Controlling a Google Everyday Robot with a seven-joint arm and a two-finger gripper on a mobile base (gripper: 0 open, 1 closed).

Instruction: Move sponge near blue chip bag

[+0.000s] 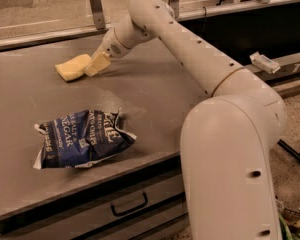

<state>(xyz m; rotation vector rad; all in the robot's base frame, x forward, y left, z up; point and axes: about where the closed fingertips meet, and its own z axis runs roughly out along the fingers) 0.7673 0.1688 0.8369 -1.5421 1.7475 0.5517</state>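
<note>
gripper [97, 64] at sponge [72, 67] — soft, wavy-sided block

We read this as a kitchenette or break-room counter, maybe a test setup; we can't pin it tighter. Evidence:
- a flat grey worktop [160, 91] with a drawer under it, fitted with a black pull handle [129, 205]
- metal uprights [96, 6] along the back edge, with what looks like glass behind them
- a dark ledge [250, 34] to the right
- a speckled hard floor [296, 115] beyond the ledge

The items on top are kitchen stuff: a blue chip bag [80, 140] and a sponge [70, 68]. The gripper [97, 64] is at the worktop's far left, against the sponge's right end.
</note>
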